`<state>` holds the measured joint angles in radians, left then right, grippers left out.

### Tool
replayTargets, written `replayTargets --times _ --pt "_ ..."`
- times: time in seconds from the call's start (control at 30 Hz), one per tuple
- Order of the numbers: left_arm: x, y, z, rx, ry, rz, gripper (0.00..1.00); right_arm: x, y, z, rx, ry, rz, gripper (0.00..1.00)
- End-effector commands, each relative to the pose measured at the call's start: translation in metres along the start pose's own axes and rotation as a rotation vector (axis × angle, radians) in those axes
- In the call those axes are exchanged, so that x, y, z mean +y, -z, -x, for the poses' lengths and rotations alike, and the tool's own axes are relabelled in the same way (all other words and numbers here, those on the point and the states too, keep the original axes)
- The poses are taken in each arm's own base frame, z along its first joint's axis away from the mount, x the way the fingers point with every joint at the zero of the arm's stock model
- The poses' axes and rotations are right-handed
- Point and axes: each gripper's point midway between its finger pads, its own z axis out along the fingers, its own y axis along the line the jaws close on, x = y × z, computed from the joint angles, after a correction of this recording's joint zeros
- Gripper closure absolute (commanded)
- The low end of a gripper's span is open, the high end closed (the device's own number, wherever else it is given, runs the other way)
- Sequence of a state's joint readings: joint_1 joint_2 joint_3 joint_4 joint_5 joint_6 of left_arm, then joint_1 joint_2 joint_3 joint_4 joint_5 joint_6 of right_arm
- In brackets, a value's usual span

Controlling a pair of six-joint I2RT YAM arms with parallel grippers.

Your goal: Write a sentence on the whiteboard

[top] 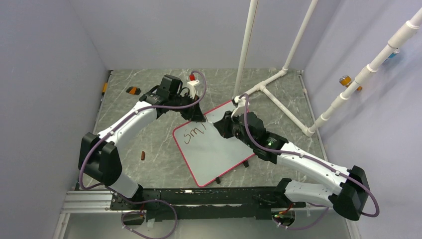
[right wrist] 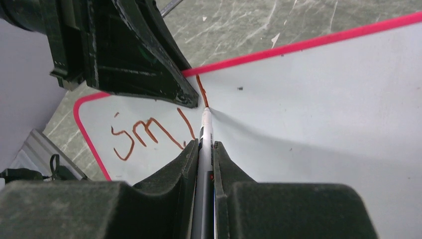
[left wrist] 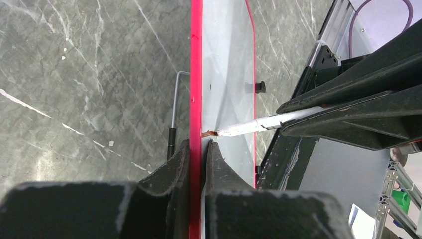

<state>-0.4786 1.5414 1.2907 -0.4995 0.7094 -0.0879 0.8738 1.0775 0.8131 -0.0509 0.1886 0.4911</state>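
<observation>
The whiteboard point(top: 219, 157) lies tilted on the table, with a red-pink rim and black clips on its near edge. The sentence point(top: 194, 135) reads only "smi" and a stroke in reddish-brown; it shows in the right wrist view point(right wrist: 149, 135). My left gripper point(top: 199, 117) is shut on the board's far rim point(left wrist: 195, 99), one finger on each side. My right gripper point(top: 225, 124) is shut on a grey-white marker point(right wrist: 205, 149). The marker's tip point(right wrist: 207, 107) touches the board at the end of a stroke near the rim. The marker also shows in the left wrist view point(left wrist: 259, 124).
White PVC pipes point(top: 278, 79) stand at the back right of the board. A small orange-black object point(top: 132, 90) lies at the back left. A small brown piece point(top: 143, 156) lies left of the board. A thin metal rod point(left wrist: 174, 109) lies beside the rim.
</observation>
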Motion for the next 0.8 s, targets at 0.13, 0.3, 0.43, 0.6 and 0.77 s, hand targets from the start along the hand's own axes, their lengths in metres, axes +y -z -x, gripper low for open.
replayTargets --times 0.13,0.3,0.43,0.6,0.77 --pt "0.011 0.016 0.036 -0.105 -0.147 0.108 1.00 -0.012 0.010 -0.023 0.043 -0.026 -0.016 1.00" --pt "0.011 0.016 0.037 -0.106 -0.145 0.108 1.00 -0.014 0.013 -0.024 0.042 -0.032 -0.021 1.00" --pt "0.012 0.015 0.037 -0.103 -0.145 0.111 1.00 -0.015 0.015 -0.022 0.040 -0.031 -0.025 1.00" --pt "0.012 0.015 0.036 -0.099 -0.143 0.112 1.00 -0.018 0.018 -0.025 0.044 -0.026 -0.036 1.00" --pt "0.013 0.015 0.035 -0.098 -0.143 0.113 1.00 -0.021 0.015 -0.021 0.038 -0.009 -0.054 1.00"
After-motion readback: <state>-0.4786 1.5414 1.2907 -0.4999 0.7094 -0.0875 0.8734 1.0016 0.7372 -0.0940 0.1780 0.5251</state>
